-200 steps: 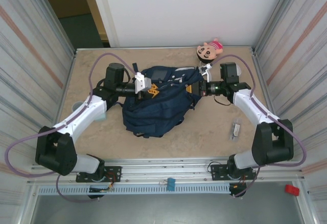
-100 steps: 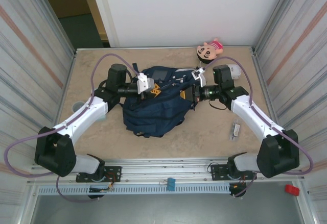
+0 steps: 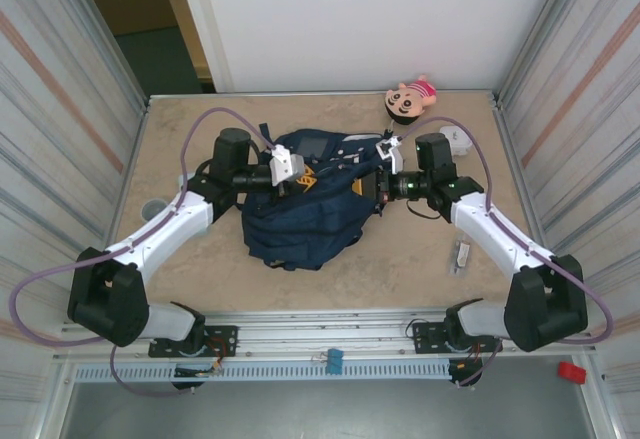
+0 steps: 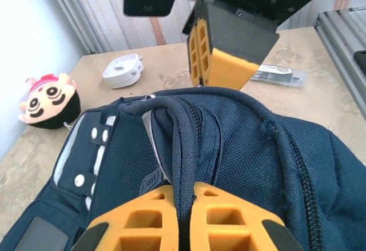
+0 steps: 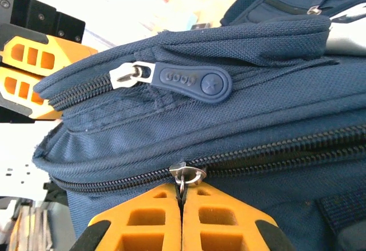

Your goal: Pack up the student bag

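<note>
Navy-blue cloth makes up the student bag (image 3: 305,221). It lies in the middle of the desk (image 3: 400,259), between the two arms. The left end effector (image 4: 184,200) is closed tight on the bag's dark top loop (image 4: 182,131). The right end effector (image 5: 182,204) is closed on a little silver zipper ring (image 5: 184,174). A doll head (image 3: 408,99) sits at the far edge of the desk, apart from the bag.

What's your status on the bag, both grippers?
Left gripper shut on dark strap of student bag. Right gripper shut on its metal zipper pull. Plush doll head lies apart, far edge.
</note>
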### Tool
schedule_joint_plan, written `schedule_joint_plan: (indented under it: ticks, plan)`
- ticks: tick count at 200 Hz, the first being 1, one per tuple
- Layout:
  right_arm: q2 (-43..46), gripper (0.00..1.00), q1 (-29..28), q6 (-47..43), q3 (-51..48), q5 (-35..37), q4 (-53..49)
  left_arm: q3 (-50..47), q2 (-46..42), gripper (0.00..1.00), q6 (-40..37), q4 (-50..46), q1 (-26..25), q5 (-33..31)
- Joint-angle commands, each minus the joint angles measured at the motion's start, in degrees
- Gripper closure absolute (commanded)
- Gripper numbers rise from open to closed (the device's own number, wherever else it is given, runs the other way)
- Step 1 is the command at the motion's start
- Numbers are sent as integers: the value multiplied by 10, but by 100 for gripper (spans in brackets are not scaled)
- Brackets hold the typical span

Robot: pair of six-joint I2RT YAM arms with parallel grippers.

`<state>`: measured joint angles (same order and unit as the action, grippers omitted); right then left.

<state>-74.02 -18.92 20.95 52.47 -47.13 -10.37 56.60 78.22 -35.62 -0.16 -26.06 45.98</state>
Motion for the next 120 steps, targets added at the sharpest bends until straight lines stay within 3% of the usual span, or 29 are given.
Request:
schedule_joint_plan:
  ticks: [1, 36, 92, 120]
  plan:
    - [35, 100, 3, -14, 16, 36, -53, 13, -7, 100, 10, 43, -8, -83]
    - [37, 100, -26, -25, 62, 41, -131, 22, 12, 100, 24, 40, -37, -226]
    - [22, 100, -97, 71, 92, 31, -142, 52, 59, 100, 80, 51, -92, -360]
    - [17, 100, -131, 136, 68, 48, -100, 62, 75, 100, 132, 77, -110, -378]
